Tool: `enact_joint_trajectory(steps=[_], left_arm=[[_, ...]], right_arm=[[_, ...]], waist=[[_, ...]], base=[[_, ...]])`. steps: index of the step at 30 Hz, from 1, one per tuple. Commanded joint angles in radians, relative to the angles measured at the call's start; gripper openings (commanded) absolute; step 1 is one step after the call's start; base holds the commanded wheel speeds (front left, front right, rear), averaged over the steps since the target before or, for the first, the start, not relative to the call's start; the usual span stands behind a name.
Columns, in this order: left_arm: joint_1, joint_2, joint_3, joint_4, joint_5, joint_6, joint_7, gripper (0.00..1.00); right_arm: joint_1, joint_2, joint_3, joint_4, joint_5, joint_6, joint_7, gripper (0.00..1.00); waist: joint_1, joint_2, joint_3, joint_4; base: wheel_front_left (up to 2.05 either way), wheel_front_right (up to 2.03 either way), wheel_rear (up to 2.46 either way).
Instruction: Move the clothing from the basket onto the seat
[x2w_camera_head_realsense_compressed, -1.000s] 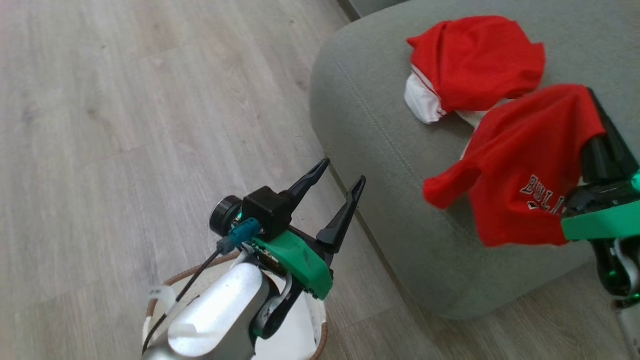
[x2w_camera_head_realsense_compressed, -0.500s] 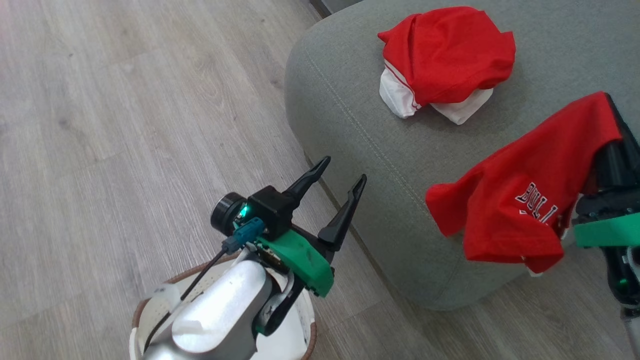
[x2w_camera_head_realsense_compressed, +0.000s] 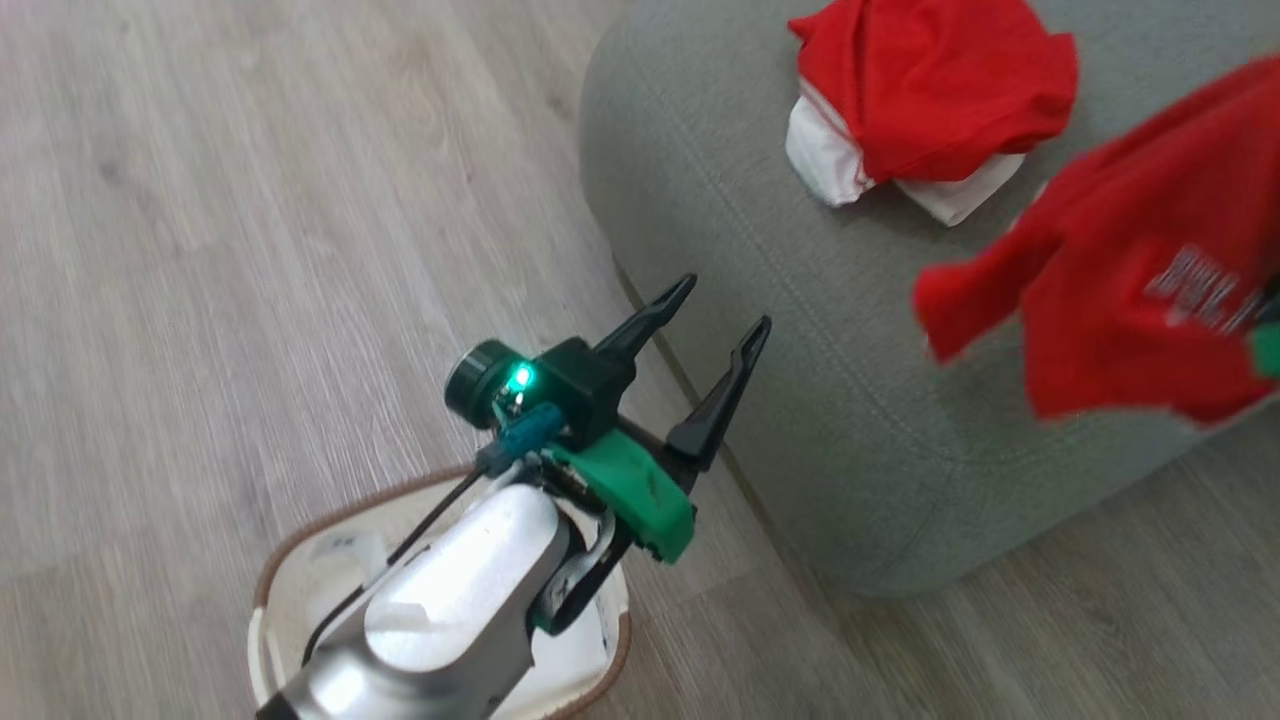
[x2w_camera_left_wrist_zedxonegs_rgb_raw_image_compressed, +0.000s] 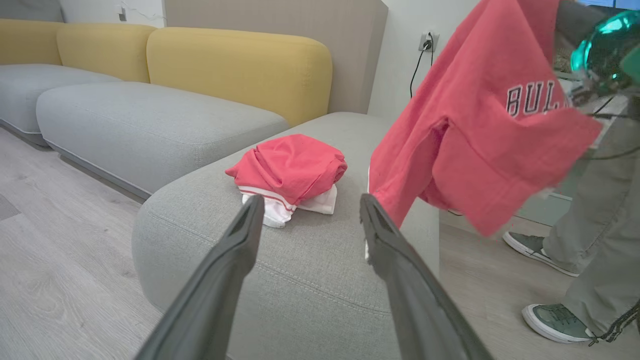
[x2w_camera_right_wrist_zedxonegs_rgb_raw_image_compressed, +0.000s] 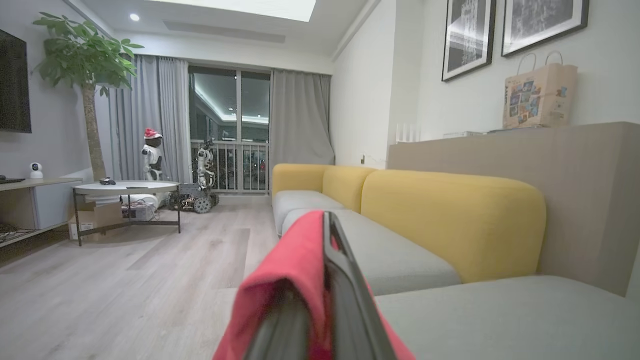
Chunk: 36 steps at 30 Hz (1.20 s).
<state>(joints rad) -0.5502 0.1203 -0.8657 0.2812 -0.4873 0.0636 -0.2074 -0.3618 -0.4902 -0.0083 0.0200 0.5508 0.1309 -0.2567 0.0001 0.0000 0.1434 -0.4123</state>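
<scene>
The red shorts (x2w_camera_head_realsense_compressed: 930, 90) lie crumpled on the grey seat (x2w_camera_head_realsense_compressed: 750, 250), white trim showing; they also appear as the shorts (x2w_camera_left_wrist_zedxonegs_rgb_raw_image_compressed: 290, 167) on the seat (x2w_camera_left_wrist_zedxonegs_rgb_raw_image_compressed: 310, 280). The red jersey (x2w_camera_head_realsense_compressed: 1130, 310) with dark lettering hangs in the air over the seat's near right part. My right gripper (x2w_camera_right_wrist_zedxonegs_rgb_raw_image_compressed: 327, 220) is shut on the jersey (x2w_camera_right_wrist_zedxonegs_rgb_raw_image_compressed: 280, 280). My left gripper (x2w_camera_head_realsense_compressed: 726, 301) stands open and holds nothing, above the cream basket (x2w_camera_head_realsense_compressed: 300, 540), beside the seat's corner. In the left wrist view the left gripper (x2w_camera_left_wrist_zedxonegs_rgb_raw_image_compressed: 307, 205) points at the shorts, the jersey (x2w_camera_left_wrist_zedxonegs_rgb_raw_image_compressed: 480, 125) to its right. My forearm hides much of the basket's inside.
Pale wood floor (x2w_camera_head_realsense_compressed: 250, 250) lies left of the seat. More grey cushions with yellow backrests (x2w_camera_left_wrist_zedxonegs_rgb_raw_image_compressed: 240, 65) stand beyond. A person's legs and shoes (x2w_camera_left_wrist_zedxonegs_rgb_raw_image_compressed: 600, 225) are just past the seat's right end. A round coffee table (x2w_camera_right_wrist_zedxonegs_rgb_raw_image_compressed: 125, 192) and a potted tree (x2w_camera_right_wrist_zedxonegs_rgb_raw_image_compressed: 85, 75) stand across the room.
The head camera has shifted. The right gripper has carried the jersey higher and nearer to the shorts over the seat. The left gripper stays open above the basket.
</scene>
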Motion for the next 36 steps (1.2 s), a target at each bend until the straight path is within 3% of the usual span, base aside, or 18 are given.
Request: enact_joint_trajectory(steps=[1,13,22,29,36], left_arm=[[-0.061,-0.002,0.026,-0.027,0.010,0.008,0.004,1.00],[-0.194,-0.033,0.003,-0.003,0.063,0.035,0.040,1.00],[-0.274,-0.062,-0.039,0.040,0.079,0.045,0.027,1.00],[-0.309,-0.069,-0.069,0.068,0.065,0.067,0.003,1.00],[-0.318,-0.070,-0.102,0.059,0.027,0.096,-0.021,1.00]], right_arm=[[-0.049,-0.047,-0.006,-0.010,0.018,0.000,-0.005,0.00],[-0.343,-0.219,-0.010,0.259,0.181,0.000,-0.005,0.00],[-0.478,-0.319,0.051,0.403,0.200,0.000,-0.005,0.00],[-0.551,-0.371,0.154,0.536,0.175,0.000,-0.005,0.00],[-0.612,-0.429,0.382,0.740,0.206,0.000,0.008,0.00]], waist=[[-0.0001,0.0000,0.036,0.018],[-0.0001,0.0000,0.256,0.075],[-0.0001,0.0000,0.382,0.125],[-0.0001,0.0000,0.425,0.182],[-0.0001,0.0000,0.429,0.237]], base=[[0.00,0.00,0.00],[0.00,0.00,0.00],[0.00,0.00,0.00],[0.00,0.00,0.00],[0.00,0.00,0.00]])
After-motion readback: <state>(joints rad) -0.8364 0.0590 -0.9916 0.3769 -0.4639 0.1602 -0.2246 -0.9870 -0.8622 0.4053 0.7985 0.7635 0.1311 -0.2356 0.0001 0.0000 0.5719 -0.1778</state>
